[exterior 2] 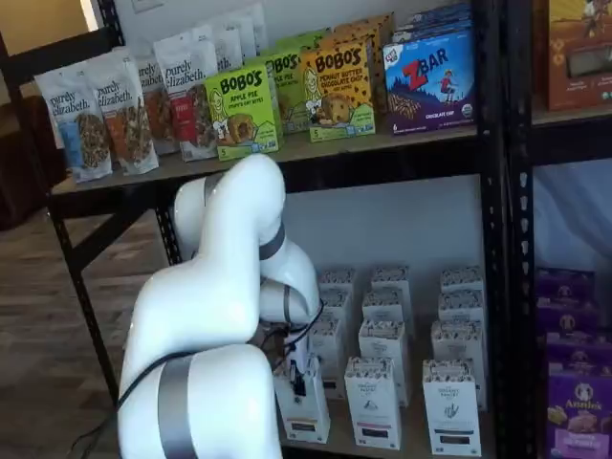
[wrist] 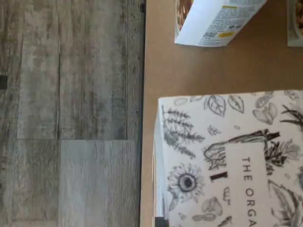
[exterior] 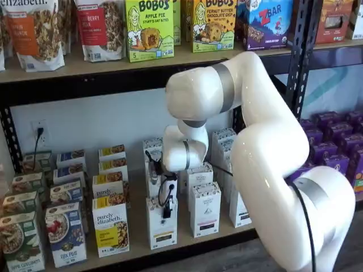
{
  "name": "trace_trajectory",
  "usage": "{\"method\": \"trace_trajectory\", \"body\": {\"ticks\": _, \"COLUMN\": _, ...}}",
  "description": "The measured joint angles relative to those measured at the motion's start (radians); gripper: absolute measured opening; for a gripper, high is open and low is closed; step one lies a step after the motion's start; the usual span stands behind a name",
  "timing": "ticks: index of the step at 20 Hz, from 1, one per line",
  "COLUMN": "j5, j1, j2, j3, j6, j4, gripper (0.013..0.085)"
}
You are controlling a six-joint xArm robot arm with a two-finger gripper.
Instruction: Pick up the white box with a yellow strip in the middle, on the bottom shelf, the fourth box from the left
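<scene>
Arm: white, bent down in front of the shelves, seen in both shelf views.
Bottom shelf: tan board carrying rows of cartons.
White box: upright at the board's front edge, directly under the wrist.
Gripper: black fingers closed onto the white box's top.
</scene>
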Motion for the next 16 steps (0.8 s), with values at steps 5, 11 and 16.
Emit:
{"method": "trace_trajectory", "body": {"ticks": 5, "j5": -0.027, "j1": 0.014, "j2": -0.031, "j3": 0.052, "j6": 0.009, "j4": 0.003, "gripper": 0.049}}
{"method": "trace_trajectory", "body": {"ticks": 11, "j5": -0.052, "j1": 0.041, "j2": -0.091, "j3": 0.144, "j6": 0.064, "j4": -0.032, "gripper": 0.049}}
{"method": "trace_trajectory", "body": {"ticks": 16, "j5": -0.097, "j1": 0.057, "j2": -0.136, "j3": 0.222, "j6": 0.129, "j4": -0.087, "gripper": 0.049}}
